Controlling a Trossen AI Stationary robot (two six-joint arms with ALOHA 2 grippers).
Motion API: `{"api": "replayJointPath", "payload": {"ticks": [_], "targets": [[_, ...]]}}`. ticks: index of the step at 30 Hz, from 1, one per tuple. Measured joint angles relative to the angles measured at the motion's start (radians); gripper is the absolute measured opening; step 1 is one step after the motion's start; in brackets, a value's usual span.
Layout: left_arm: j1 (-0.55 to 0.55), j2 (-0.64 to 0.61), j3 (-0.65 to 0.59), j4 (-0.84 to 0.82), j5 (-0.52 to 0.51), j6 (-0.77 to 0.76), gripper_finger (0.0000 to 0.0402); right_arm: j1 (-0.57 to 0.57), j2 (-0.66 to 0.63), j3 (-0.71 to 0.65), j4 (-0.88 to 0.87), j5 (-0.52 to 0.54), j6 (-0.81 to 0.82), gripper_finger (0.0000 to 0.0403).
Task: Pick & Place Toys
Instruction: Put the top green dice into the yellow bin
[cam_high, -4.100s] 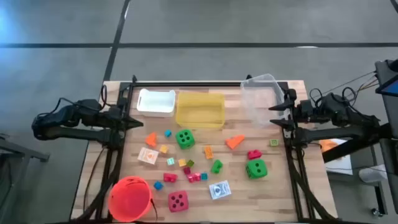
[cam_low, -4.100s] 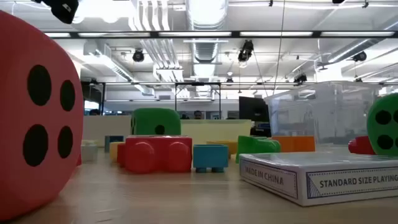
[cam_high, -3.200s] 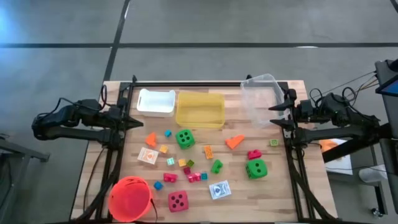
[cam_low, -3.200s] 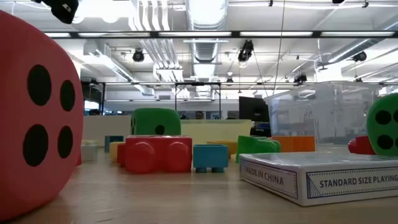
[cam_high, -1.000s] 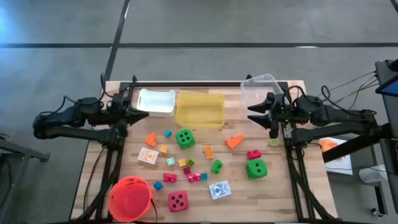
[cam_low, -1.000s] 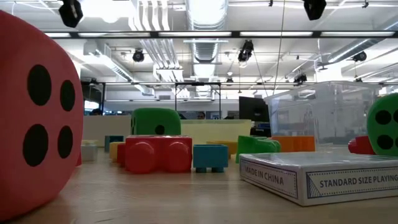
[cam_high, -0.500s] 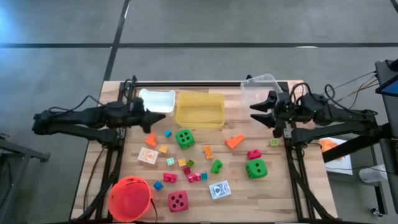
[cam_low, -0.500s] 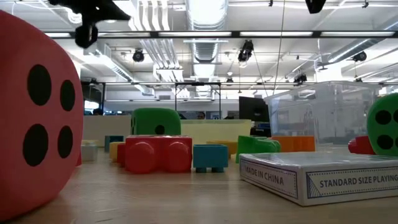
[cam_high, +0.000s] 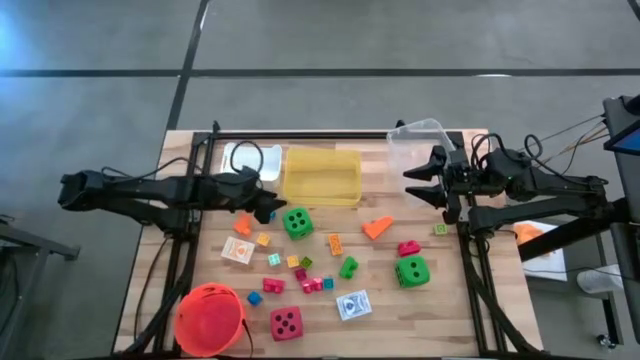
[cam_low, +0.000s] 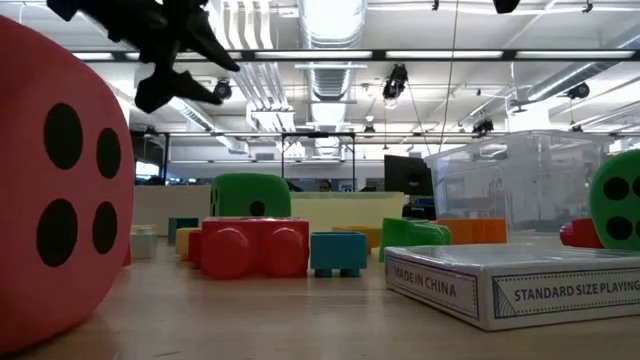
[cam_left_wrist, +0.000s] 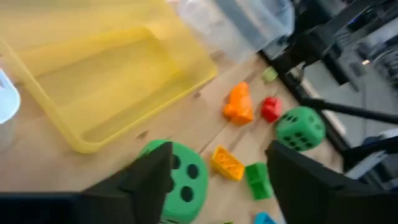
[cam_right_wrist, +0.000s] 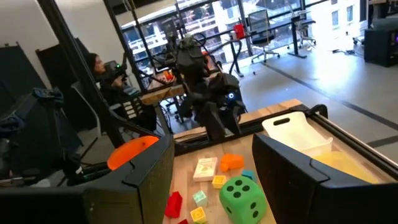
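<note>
Pale wood planks form the table (cam_high: 440, 300), and the toys lie scattered across its middle and near half: small glossy plastic blocks (cam_high: 312, 284) in red, yellow, teal and green, an orange wedge (cam_high: 377, 228) with a sloped face, and flat white picture cards (cam_high: 238, 250). Three rounded, soft-looking dice with black dots sit among them: a green die (cam_high: 296, 222) just in front of the yellow bin (cam_high: 322, 176), a second green die (cam_high: 412, 270) toward the right, and a pink-red die (cam_high: 286, 322) near the front edge beside the round orange-red bucket (cam_high: 209, 318). The yellow bin is translucent and rectangular; a white bin (cam_high: 240, 156) stands to its left and a clear bin (cam_high: 415, 152) to its right, all along the far edge.

The left gripper (cam_high: 268, 204) hangs above the table just left of the first green die, its dark fingers (cam_left_wrist: 144, 182) spread apart with nothing between them. A few seconds ago it was back beside the white bin with the fingers pressed together; it has since reached inward and opened. The right gripper (cam_high: 412, 180) hovers in front of the clear bin, fingers (cam_right_wrist: 149, 168) parted and empty, hardly moved over the last second. The toys lie where they lay before.
</note>
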Motion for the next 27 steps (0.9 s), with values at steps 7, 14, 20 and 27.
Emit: {"api": "replayJointPath", "payload": {"ticks": [7,14,20,27], "targets": [[0.038,0.123,0.000,-0.011,0.114,0.073,0.0330,0.000,0.000,0.000,0.000,-0.007,0.005,0.0212],[0.084,0.231,0.002,-0.011,0.188,0.170,0.0343,0.000,0.000,0.000,0.003,-0.108,0.007,0.0212],[0.133,0.310,0.002,0.028,0.292,0.203,0.0344,0.000,0.000,0.000,0.004,-0.114,0.007,0.0212],[0.143,0.393,0.001,0.054,0.368,0.242,0.0344,0.000,0.000,-0.001,0.003,-0.122,0.007,0.0212]]}}
